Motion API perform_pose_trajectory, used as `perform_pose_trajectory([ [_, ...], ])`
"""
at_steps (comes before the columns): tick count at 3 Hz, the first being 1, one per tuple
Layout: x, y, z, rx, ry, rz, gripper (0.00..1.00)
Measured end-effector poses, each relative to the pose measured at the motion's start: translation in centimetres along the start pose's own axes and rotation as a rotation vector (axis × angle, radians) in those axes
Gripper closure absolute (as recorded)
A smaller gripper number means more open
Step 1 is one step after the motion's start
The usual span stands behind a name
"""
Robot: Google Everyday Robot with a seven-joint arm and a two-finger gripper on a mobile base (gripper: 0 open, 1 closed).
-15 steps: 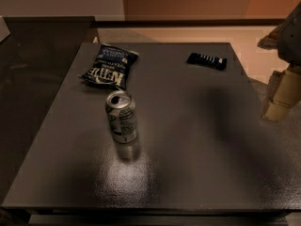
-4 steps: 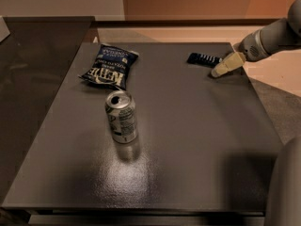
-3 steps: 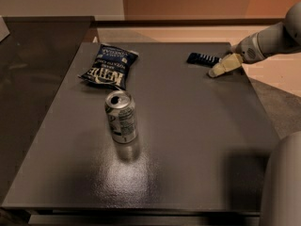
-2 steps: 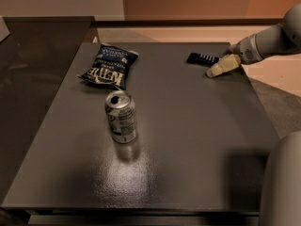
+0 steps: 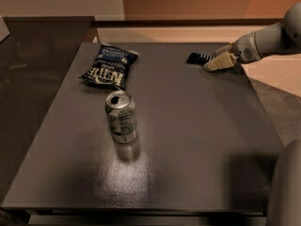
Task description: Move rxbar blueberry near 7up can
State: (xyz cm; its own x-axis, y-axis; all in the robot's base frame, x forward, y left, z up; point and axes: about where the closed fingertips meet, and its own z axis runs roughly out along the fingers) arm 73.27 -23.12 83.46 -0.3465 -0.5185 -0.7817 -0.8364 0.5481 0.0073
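Gripper (image 5: 217, 63) sits low at the far right of the table (image 5: 188, 126), over the right end of the flat rxbar blueberry (image 5: 196, 58), likely to grasp it (can't tell if gripped), well apart from the upright 7up can (image 5: 121, 117).

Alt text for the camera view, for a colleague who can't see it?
The gripper sits at the right end of the small flat dark navy bar near the far right corner of the dark grey table. The silvery-grey metal drink can stands upright left of centre, a crinkled dark-blue chip bag behind it.
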Motion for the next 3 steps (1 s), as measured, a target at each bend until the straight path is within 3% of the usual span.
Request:
perform_pose_trajectory([
  [2, -1.1, 2.3, -1.3, -0.025, -0.042, -0.034, 0.88],
  [3, -1.7, 3.7, -1.9, -0.043, -0.06, -0.043, 1.0],
])
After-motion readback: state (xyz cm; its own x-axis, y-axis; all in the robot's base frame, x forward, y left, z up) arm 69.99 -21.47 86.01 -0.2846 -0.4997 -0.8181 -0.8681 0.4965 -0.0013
